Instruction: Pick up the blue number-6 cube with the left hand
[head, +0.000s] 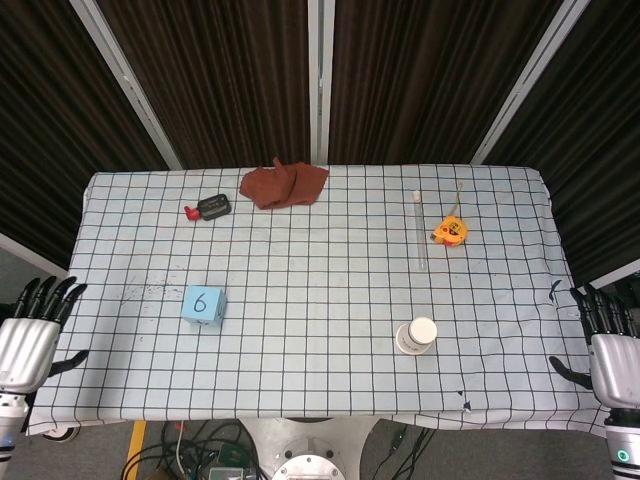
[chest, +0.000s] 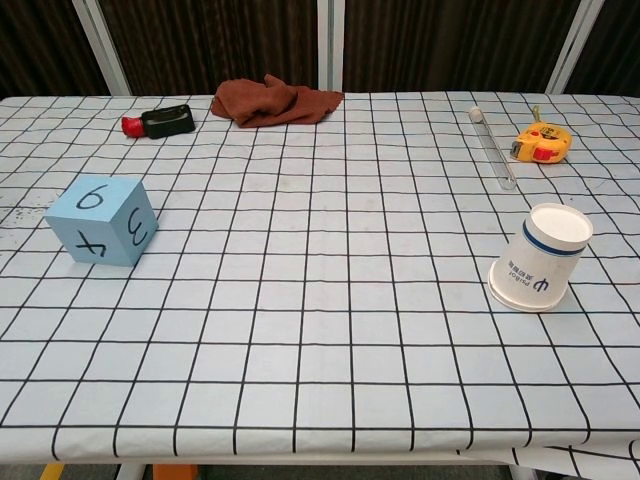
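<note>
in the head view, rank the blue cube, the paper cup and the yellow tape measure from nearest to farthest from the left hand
From the left hand:
1. Blue cube, left side of the table, near edge.
2. Paper cup, right of centre, near edge.
3. Yellow tape measure, far right.
</note>
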